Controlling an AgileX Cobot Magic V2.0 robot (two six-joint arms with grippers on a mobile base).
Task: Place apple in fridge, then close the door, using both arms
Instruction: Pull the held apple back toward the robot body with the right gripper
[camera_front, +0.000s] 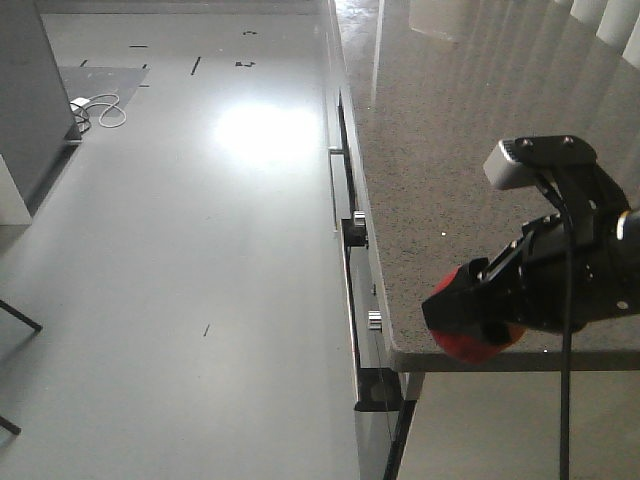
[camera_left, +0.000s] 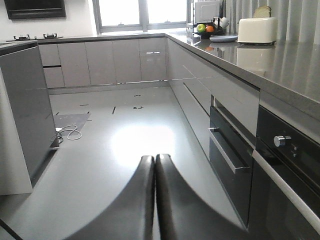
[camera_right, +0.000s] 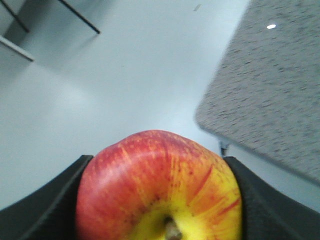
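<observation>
Clamping apple (camera_right: 160, 185), right jaws hang beside counter corner (camera_front: 420, 310).

Daylight pours through the windows (camera_left: 142, 11) at the far end of the kitchen, leaving a blown-out white glare patch on the glossy floor (camera_front: 265, 130) and pale streaked reflections on the polished countertop (camera_front: 480, 150). The front view is clear and sharp, with good contrast. In the right wrist view the apple (camera_right: 160, 185) is evenly lit but soft, and the countertop edge behind it is smeared by blur.
</observation>
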